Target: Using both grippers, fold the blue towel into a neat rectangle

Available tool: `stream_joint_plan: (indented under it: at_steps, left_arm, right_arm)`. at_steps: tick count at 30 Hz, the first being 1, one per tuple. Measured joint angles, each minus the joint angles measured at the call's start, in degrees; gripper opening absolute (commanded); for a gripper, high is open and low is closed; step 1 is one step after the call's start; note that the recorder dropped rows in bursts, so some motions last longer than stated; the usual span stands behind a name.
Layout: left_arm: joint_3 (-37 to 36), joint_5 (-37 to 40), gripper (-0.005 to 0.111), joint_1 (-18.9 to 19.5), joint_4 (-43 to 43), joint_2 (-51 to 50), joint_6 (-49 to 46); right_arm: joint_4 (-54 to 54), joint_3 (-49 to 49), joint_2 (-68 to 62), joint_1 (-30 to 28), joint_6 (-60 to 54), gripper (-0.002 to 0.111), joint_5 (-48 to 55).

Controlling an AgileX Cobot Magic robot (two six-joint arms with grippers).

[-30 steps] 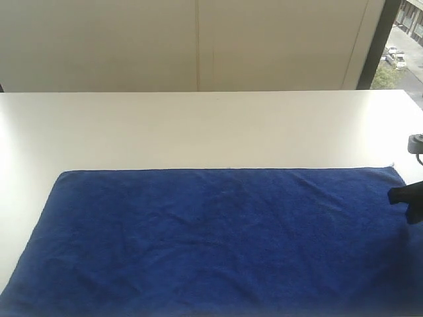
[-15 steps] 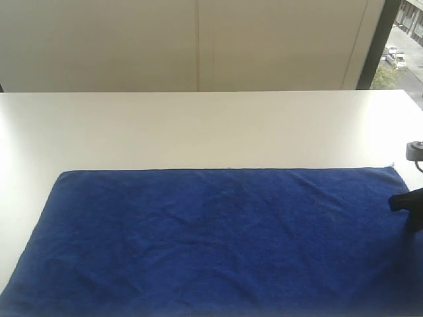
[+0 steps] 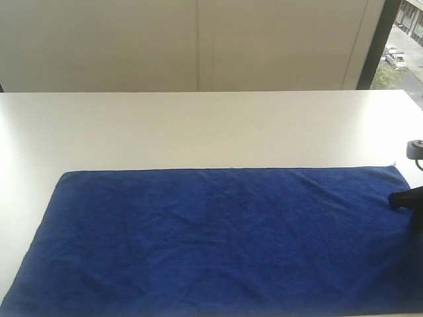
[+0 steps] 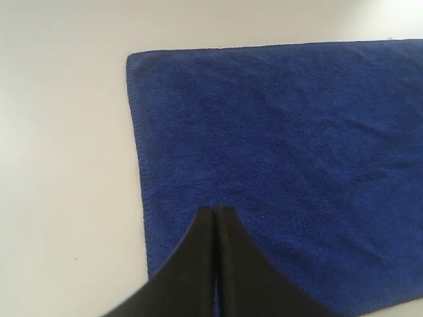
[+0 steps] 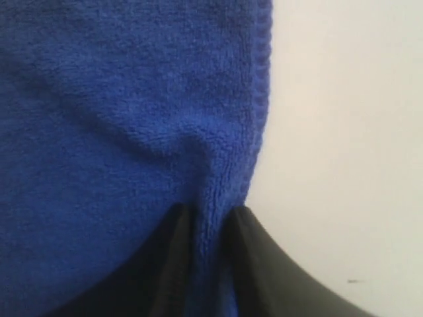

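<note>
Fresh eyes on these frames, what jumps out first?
The blue towel lies spread flat on the white table, filling the lower half of the exterior view. At its right edge the right gripper pinches a raised ridge of cloth in its jaws. The left gripper is shut, jaws together, over the towel near its left end.

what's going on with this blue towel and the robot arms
A two-armed robot is starting to fold the blue towel, which lies spread flat on the white table with no fold made yet. The right gripper is pinching a bunch of cloth at the towel's right edge. The left gripper is above the towel near its left edge, jaws together, and does not appear to hold any cloth.
</note>
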State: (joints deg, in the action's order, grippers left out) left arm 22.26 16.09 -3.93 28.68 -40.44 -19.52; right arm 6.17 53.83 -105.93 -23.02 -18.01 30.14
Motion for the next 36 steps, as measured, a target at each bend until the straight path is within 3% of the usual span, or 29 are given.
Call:
stream_joint_plan:
  at_steps: [9,18,30,36]
  left_arm:
    - [0.0,0.0,0.0,0.0,0.22,0.0,0.0]
    - [0.0,0.0,0.0,0.0,0.32,0.0,0.0]
    - [0.0,0.0,0.0,0.0,1.18,0.0,0.0]
    - [0.0,0.0,0.0,0.0,1.51,0.0,0.0]
  right_arm:
    - [1.19,1.76,-0.2,0.0,0.0,0.02,2.66]
    - [4.8,2.01,3.08,1.24,-1.73,0.003,3.78]
    - [5.95,6.33,3.69,11.95,-3.52,0.0,7.78]
    - [8.07,10.34,3.69,21.36,-3.52,0.0,8.67]
